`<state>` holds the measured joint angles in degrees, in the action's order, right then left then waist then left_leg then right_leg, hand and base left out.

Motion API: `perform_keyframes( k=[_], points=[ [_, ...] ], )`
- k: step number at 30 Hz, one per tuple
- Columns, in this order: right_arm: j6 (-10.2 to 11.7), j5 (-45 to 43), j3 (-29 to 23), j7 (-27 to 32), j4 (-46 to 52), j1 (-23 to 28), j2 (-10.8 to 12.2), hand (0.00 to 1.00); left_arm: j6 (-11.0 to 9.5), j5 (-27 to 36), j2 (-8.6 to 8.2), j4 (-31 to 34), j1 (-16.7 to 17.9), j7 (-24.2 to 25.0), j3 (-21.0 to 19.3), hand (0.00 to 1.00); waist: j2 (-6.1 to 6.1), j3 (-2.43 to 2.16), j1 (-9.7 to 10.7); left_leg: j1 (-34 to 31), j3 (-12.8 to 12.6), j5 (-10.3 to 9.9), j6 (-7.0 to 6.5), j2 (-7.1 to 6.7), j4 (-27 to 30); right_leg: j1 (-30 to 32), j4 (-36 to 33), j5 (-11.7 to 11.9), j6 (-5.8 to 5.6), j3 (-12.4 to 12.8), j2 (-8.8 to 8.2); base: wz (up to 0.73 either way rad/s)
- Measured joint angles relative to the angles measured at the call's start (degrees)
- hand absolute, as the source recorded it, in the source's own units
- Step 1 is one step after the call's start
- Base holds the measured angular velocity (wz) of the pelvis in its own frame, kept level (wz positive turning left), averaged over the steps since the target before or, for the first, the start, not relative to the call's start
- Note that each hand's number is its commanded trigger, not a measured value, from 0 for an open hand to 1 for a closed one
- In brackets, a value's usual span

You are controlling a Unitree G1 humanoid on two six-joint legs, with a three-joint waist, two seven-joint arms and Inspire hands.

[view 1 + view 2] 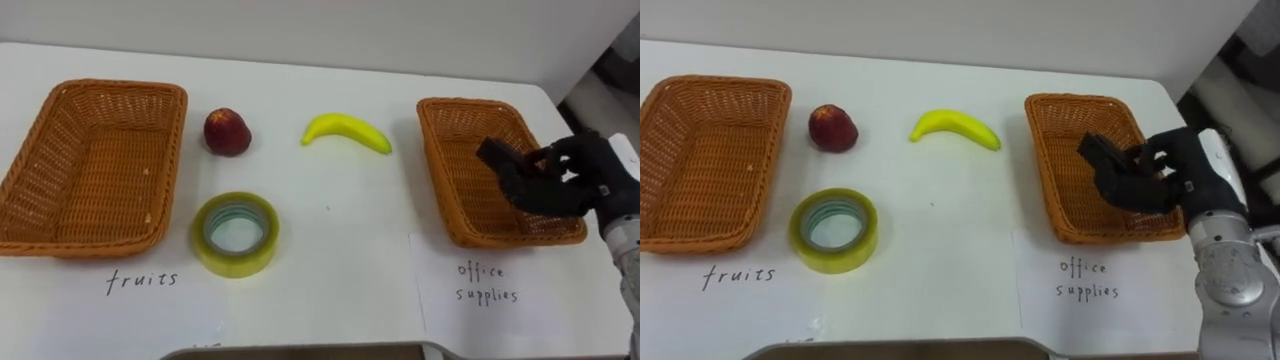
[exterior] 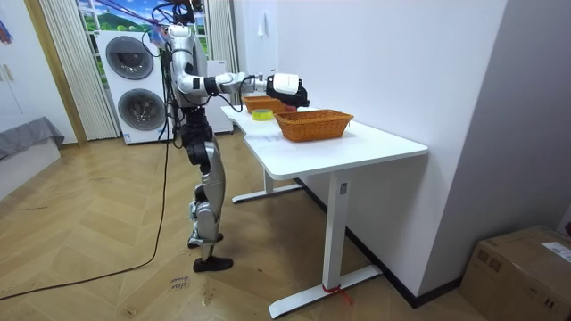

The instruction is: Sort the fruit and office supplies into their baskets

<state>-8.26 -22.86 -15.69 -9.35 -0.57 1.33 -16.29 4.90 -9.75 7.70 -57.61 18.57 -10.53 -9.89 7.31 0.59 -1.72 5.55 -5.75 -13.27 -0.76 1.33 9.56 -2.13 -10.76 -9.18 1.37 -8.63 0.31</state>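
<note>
Right hand report: my fingers are clenched round a small black blocky item (looks like a stapler to me, but I can't swear to it). It pokes out past my fingertips, up and to the left. Under my hand is the near right corner of the brown woven wicker basket, the one with the handwritten paper label for office supplies lying below and to the left of my hand on the white table. As far as I can tell the item hangs over the inside of the basket and isn't resting on the weave.

My take is that this is the drop-off step. I'd nudge a bit further left, away from the rim below my palm, so nothing lands on the edge. Then I'd dip the wrist until the item sits low in the basket and only then let the fingers go slack. After that, lift straight up, because the wicker wall is close and a snagged finger could drag the whole basket.

Well off to my left wait a curved yellow banana, a round dark red fruit and a roll of yellowish clear tape. Beyond them is the second wicker basket marked fruits.
</note>
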Motion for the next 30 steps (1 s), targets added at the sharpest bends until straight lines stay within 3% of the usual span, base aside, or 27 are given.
perform_keyframes(
  k=[17,18,19,20,21,22,30],
  points=[
    [0.2,0.0,3.5,0.4,-1.0,-0.2,0.0,1.00,0.1,0.0,-0.01,0.3,0.0,1.0,1.6,0.00,-0.23,-0.04,-0.3,-0.1,0.3,0.0,0.00,-0.03,0.1,-0.1,0.0,0.0,-0.01,-0.2,0.02,0.00],
    [0.2,0.0,3.5,0.4,-1.0,-0.2,0.0,0.91,0.0,0.0,0.00,0.3,0.0,1.0,1.7,0.00,-0.26,-0.06,-0.3,-0.1,0.3,0.0,0.00,-0.02,0.1,-0.1,0.0,0.0,-0.01,-0.2,0.03,0.00],
    [0.2,0.0,3.5,0.4,-1.0,-0.2,0.0,0.65,0.0,0.0,0.00,0.3,0.0,1.0,1.8,0.00,-0.30,-0.08,-0.3,-0.1,0.3,0.0,0.00,-0.02,0.1,-0.1,0.0,0.0,-0.01,-0.2,0.03,0.00],
    [0.2,0.0,3.5,0.4,-1.1,-0.2,0.0,0.52,0.0,0.0,0.00,0.3,0.0,1.0,1.8,0.00,-0.36,-0.12,-0.3,0.0,0.3,0.0,0.00,-0.01,0.1,-0.1,0.0,0.0,-0.01,-0.2,0.03,0.00],
    [0.2,0.0,3.5,0.4,-1.1,-0.2,0.0,0.09,0.0,0.0,0.00,0.3,0.0,1.0,1.8,0.00,-0.46,-0.18,-0.3,0.0,0.3,0.0,0.00,-0.02,0.1,-0.1,0.0,0.0,-0.01,-0.2,0.00,0.00],
    [0.2,0.0,3.5,0.4,-1.1,-0.2,0.0,0.00,0.0,0.0,0.00,0.3,0.0,1.0,1.8,0.00,-0.51,-0.21,-0.3,0.0,0.3,0.0,0.00,-0.02,0.1,-0.1,0.0,0.0,-0.01,-0.2,-0.01,0.00],
    [0.2,0.0,3.5,0.4,-1.7,-0.2,0.0,0.00,0.0,0.0,-0.01,0.3,0.0,1.0,1.9,0.00,-0.66,-0.32,-0.2,0.0,0.3,0.0,0.00,-0.02,0.3,-0.2,0.0,0.0,0.00,-0.1,-0.13,0.00]
  ],
)
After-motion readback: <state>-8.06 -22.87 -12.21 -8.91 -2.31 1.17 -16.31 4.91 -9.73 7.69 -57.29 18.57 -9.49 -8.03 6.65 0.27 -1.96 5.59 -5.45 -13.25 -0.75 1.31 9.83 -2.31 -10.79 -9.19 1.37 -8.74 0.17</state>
